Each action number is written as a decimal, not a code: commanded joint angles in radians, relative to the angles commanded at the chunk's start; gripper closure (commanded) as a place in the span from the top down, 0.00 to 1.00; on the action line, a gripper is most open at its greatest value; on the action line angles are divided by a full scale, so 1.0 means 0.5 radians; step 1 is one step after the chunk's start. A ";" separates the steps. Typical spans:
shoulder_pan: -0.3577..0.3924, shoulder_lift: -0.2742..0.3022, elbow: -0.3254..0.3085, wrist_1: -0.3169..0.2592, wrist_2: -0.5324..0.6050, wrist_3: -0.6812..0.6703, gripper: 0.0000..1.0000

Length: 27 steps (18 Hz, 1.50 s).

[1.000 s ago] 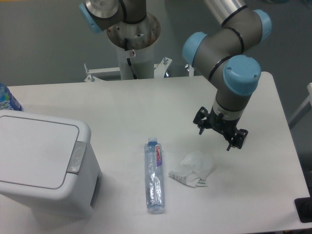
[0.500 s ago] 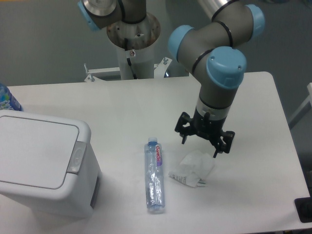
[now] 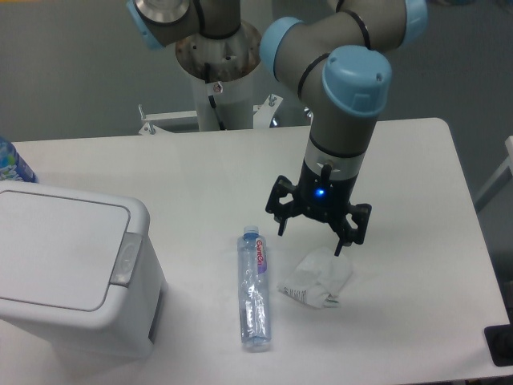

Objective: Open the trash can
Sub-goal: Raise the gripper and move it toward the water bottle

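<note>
The trash can (image 3: 72, 273) is a big white boxy bin at the table's left front. Its flat lid is down, and a grey push button (image 3: 125, 259) sits on the lid's right edge. My gripper (image 3: 311, 239) hangs open well to the right of the bin, over the middle of the table, fingers spread wide with nothing between them. It hovers high above a crumpled white wrapper (image 3: 316, 277) and to the right of a clear plastic bottle (image 3: 254, 287).
The bottle lies lengthwise between the bin and the wrapper. A blue-labelled bottle (image 3: 12, 164) peeks in at the left edge behind the bin. The arm's base column (image 3: 218, 80) stands at the table's back. A dark object (image 3: 498, 345) sits off the right front corner.
The gripper has travelled left across the table, from the right side to above the wrapper, turning at the wrist. It stayed open. The bin, bottle and wrapper have not moved.
</note>
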 joint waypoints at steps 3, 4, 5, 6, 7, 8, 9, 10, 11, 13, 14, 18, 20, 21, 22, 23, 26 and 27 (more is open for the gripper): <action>-0.006 0.015 0.021 0.000 -0.031 -0.098 1.00; -0.006 0.031 0.028 -0.003 -0.049 -0.147 1.00; -0.006 0.049 0.031 -0.003 -0.058 -0.181 1.00; -0.006 0.064 0.031 -0.003 -0.071 -0.218 1.00; -0.006 0.086 0.031 -0.006 -0.086 -0.255 1.00; -0.006 0.098 0.028 -0.006 -0.095 -0.297 1.00; -0.006 0.101 0.028 -0.006 -0.095 -0.328 1.00; -0.006 0.107 0.028 -0.006 -0.104 -0.362 1.00; -0.009 0.117 0.028 -0.006 -0.107 -0.393 1.00; -0.040 0.126 0.034 -0.003 -0.114 -0.430 1.00; -0.049 0.129 0.046 -0.003 -0.123 -0.448 1.00; -0.080 0.166 0.049 -0.006 -0.123 -0.491 1.00; -0.086 0.169 0.061 -0.003 -0.126 -0.513 1.00; -0.107 0.169 0.067 -0.003 -0.126 -0.525 1.00; -0.126 0.166 0.058 0.000 -0.126 -0.528 1.00; -0.132 0.157 0.046 0.006 -0.126 -0.534 1.00; -0.162 0.150 0.064 0.012 -0.126 -0.586 1.00; -0.187 0.166 0.061 0.009 -0.126 -0.605 1.00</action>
